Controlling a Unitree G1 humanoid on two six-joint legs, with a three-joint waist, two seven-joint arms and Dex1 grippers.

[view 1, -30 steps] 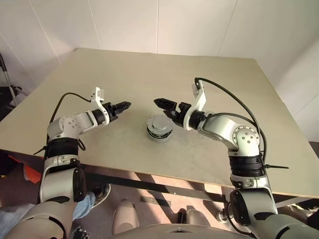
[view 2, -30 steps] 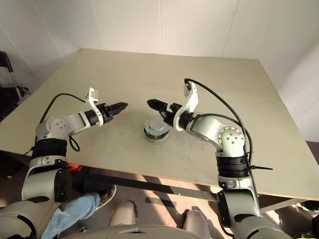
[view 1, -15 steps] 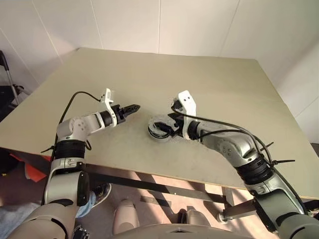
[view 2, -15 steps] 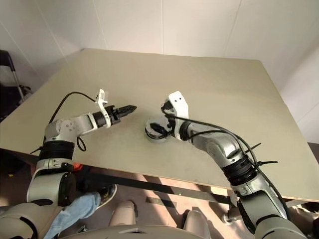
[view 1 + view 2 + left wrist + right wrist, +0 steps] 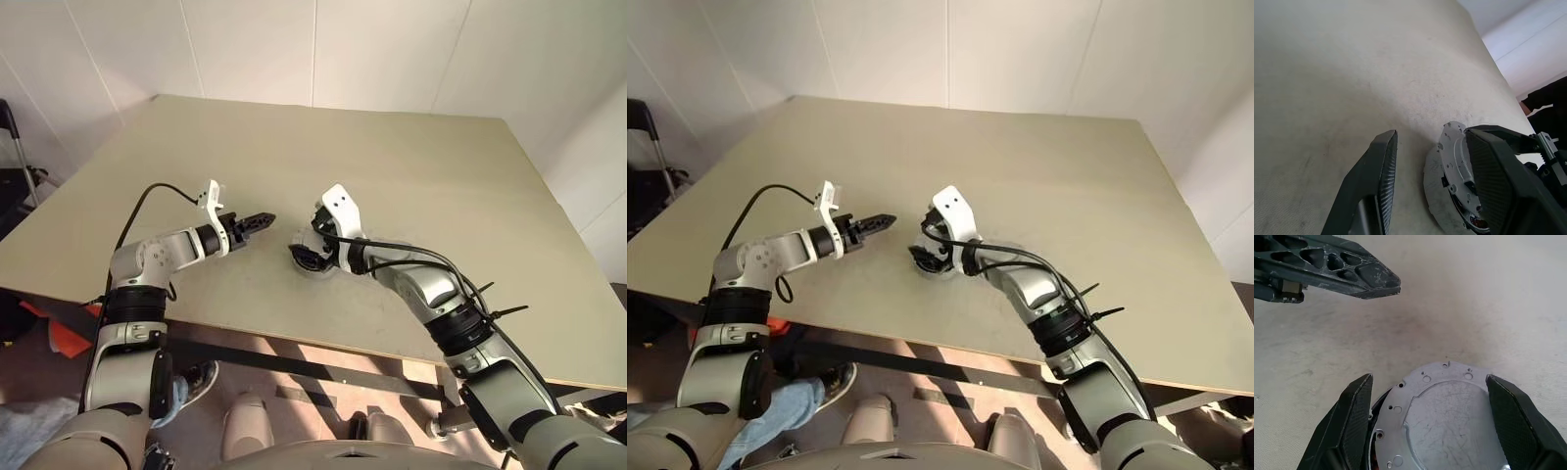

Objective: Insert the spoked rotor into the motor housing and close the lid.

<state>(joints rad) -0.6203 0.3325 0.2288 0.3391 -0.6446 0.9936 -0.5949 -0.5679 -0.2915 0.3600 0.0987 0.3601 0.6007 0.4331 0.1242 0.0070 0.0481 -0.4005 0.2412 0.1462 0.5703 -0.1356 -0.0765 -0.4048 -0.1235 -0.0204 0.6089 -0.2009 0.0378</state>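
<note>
Right gripper [image 5: 1435,431] jaws are standing wide apart, straddling the round silver-and-dark motor housing [image 5: 313,257], one black finger [image 5: 1352,426] at its near side and the other toward its far side. I can't tell whether the pads are touching the rim, so I'm not calling it a grasp. In the right wrist view a flat grey metal lid [image 5: 1442,423] with small screw holes is sitting on top of the housing, covering the centre; a dark gap is showing under its edge at 9 o'clock, so I can't say it's fully seated.

Left gripper [image 5: 263,221] jaws are parted roughly halfway and holding nothing, hanging just beside the housing at its 9 o'clock and pointing toward it. Its fingertip [image 5: 1378,281] is showing at 11 o'clock in the right wrist view, apart from the lid.

The black-rimmed spoked rotor isn't something I can make out under the lid; my guess is it's already inside the housing.

The housing is sitting near the middle of the beige worktop [image 5: 392,157], a bit toward the near edge.

Progress, as a judgement: the rotor step is probably done and the lid is on. Remaining: confirming the lid is pressed flush, then getting both grippers away.
</note>
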